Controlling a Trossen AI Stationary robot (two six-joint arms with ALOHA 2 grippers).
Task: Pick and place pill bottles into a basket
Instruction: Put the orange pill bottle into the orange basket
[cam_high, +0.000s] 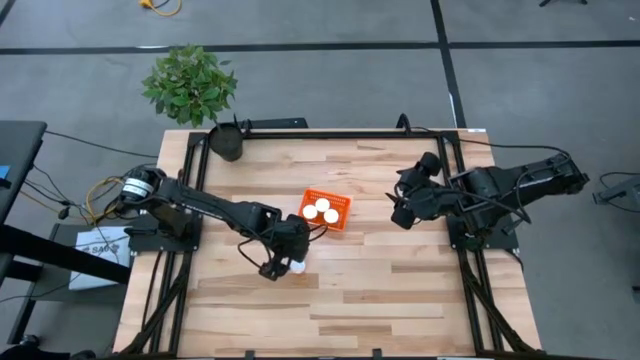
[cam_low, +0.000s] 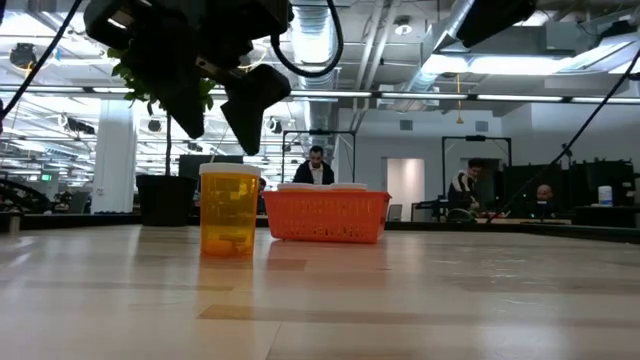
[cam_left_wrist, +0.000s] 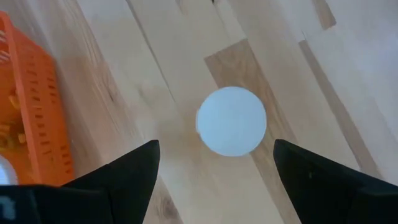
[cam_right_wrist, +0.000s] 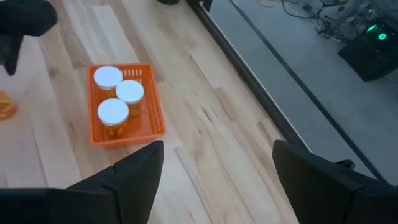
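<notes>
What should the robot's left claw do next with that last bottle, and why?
Probably lower straight down and close on it. The left gripper hovers open above the last pill bottle, which stands on the table beside the basket. Three bottles are already inside, and the right gripper waits aside.

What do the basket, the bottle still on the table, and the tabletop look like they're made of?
The basket: likely moulded plastic, going by its bright uniform orange and perforated walls. The bottle: probably translucent amber plastic, since light shows through its body; its cap is smooth matte white, likely plastic too. The tabletop: wood, apparently butcher-block, with visible grain and joined strips of mixed tone under a light sheen.
</notes>
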